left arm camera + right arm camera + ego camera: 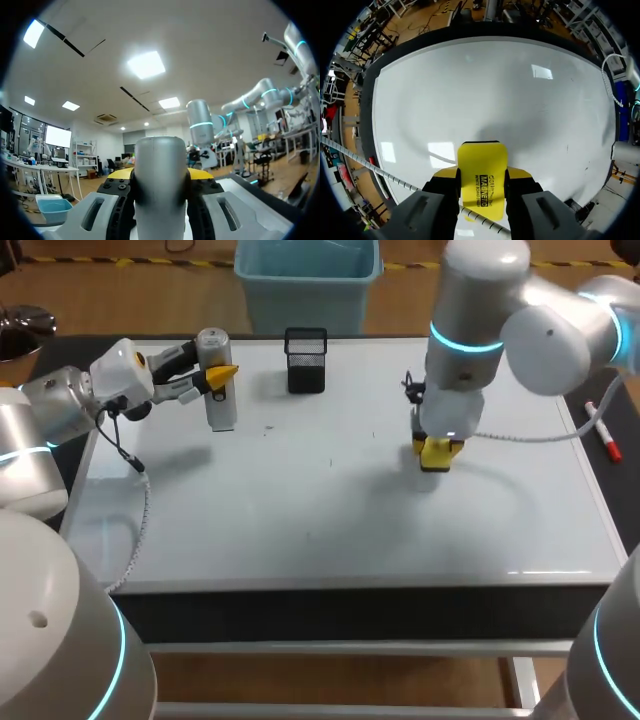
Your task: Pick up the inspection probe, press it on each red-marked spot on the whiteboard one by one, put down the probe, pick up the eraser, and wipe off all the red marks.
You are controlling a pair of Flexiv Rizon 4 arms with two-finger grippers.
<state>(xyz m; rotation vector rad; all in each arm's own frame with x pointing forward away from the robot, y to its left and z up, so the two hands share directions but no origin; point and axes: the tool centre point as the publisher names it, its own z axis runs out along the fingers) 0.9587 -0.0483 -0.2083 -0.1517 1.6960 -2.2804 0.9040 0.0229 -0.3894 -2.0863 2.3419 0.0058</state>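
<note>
Looking down, head view: our left gripper (222, 373) comes in sideways at the far-left of the whiteboard (330, 530). It's closed around the inspection probe (216, 380), which is held upright with its base clear above the board, near a black mesh pen cup (305, 360).
Right arm, same view: the right gripper (438, 452) points straight down at mid-right, clamped on the yellow eraser (437, 455). We can't tell if the eraser is touching the surface or pressing on it.
Left wrist view: the probe (161, 185) fills the gap, with both fingers touching it and its long axis crossing them.
Right wrist view: the eraser (481, 175) is pinched between the fingers, long axis running out along them, board (485, 85) ahead.
Red marks: honestly we can't spot any, just tiny dark specks.
Our guess: wiping is the right arm's job, since the board lies directly under its eraser.
</note>
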